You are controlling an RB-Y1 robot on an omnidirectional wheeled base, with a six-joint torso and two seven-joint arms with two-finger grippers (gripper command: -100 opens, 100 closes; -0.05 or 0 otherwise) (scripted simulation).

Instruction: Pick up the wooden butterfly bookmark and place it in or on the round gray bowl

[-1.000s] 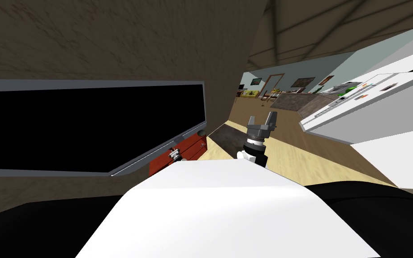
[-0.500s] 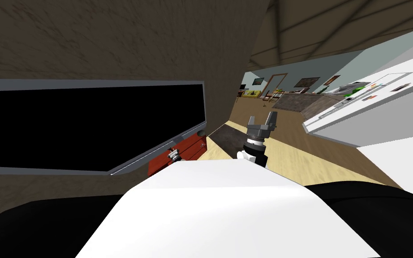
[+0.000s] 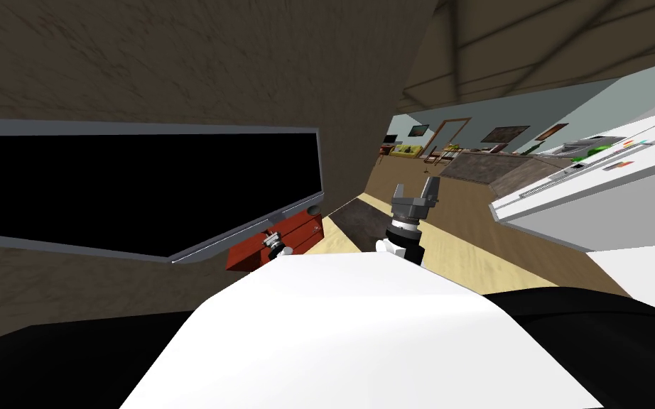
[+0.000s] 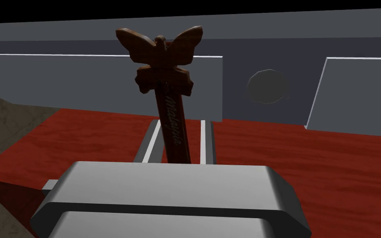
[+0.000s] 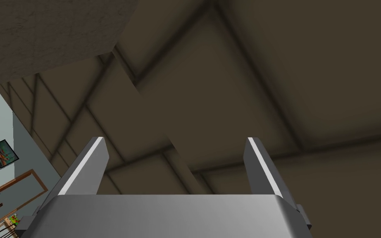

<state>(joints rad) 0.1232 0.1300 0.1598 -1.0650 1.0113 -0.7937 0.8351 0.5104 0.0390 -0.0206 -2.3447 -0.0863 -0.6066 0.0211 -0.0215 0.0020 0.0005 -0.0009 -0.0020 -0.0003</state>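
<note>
My left gripper (image 4: 180, 124) is clamped on the butterfly bookmark (image 4: 165, 89). Its two fingers (image 4: 150, 144) press the sides of the dark brown stem, which has pale lettering running along it. The stem stands straight out past my fingertips and the carved butterfly sits at its far end, clear of everything else. The bookmark is in my grip and off the surface.

Under the gripper lies the red wooden top of a low cabinet (image 4: 309, 165). From the head view, the left gripper (image 3: 274, 243) shows small over that same red cabinet (image 3: 305, 231), just beside my chest.

My right gripper (image 3: 415, 188) is raised near the middle and points upward. Its fingers (image 5: 84, 169) are spread well apart with nothing between them.

Beyond the cabinet top stands a grey panel (image 4: 82, 82) with white edges. It carries a round grey disc (image 4: 268, 86), and I cannot tell what that disc is. From the head view, a grey frame (image 3: 248, 231) encloses a large black area (image 3: 141, 192) above the cabinet.

Past the right gripper, a dark mat (image 3: 358, 216) lies on the pale wood floor (image 3: 461, 241). A long white counter (image 3: 603, 199) runs along my right, well apart from both arms.
</note>
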